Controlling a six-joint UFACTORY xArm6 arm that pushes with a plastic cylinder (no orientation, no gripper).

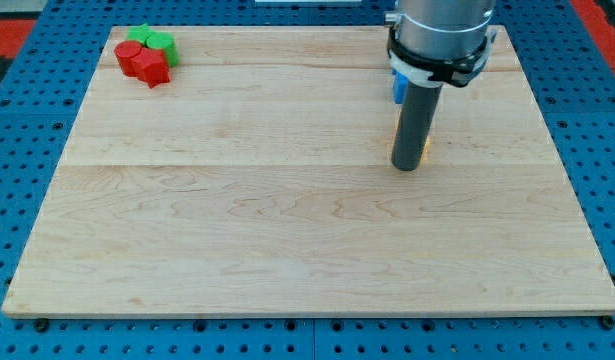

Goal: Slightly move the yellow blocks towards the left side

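Note:
My tip rests on the wooden board at the view's upper right. Yellow blocks are mostly hidden behind the rod; only thin yellow slivers show at its left and right sides just above the tip. Their shapes cannot be made out. A blue block peeks out behind the rod higher up, also mostly hidden.
At the view's top left corner sit two green blocks and two red blocks, touching in a cluster. The board lies on a blue perforated table. The arm's grey body hangs over the board's top right edge.

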